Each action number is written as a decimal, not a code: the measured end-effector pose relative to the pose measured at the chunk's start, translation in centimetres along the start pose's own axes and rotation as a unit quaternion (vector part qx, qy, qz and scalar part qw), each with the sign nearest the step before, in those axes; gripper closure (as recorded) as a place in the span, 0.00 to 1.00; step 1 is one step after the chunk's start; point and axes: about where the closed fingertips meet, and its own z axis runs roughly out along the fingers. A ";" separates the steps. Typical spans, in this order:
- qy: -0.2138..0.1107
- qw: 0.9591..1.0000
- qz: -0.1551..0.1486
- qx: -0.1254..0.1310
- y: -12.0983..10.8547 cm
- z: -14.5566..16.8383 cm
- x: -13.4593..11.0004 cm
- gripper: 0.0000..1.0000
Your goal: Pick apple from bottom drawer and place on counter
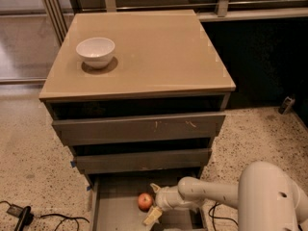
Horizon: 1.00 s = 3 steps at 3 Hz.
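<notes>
Apple (145, 201) sits on the flat grey floor of the bottom drawer (113, 211), which is pulled out - apple near the middle of the visible floor, right of centre. Tool (152, 203) is down in that drawer just right of the apple, open: one pale finger above the fruit, one below and slanting toward the drawer front, apple at the gap's mouth. Cannot tell if either finger touches it. White arm (211, 192) reaches in from the right, with the bulky white robot body at the lower right corner.

Above, the two upper drawers (139, 127) are dark grey-brown; the top one's front is scratched and both are slightly out. Desk (159, 52) on top - glossy tan, thin edge, carrying a white bowl (96, 51) near its back left corner, well apart from the apple.

Floor (29, 162) is speckled terrazzo. Black cable and plug (19, 214) lie at the lower left. Dark panel (262, 57) to the right, metal rails behind the desk.
</notes>
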 end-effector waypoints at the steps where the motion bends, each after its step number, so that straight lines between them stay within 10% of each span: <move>1: -0.002 1.000 0.003 -0.009 -0.9 3.4 0.5 0.00; 3: 0.002 1.000 -0.001 -0.011 -1.6 6.8 0.8 0.00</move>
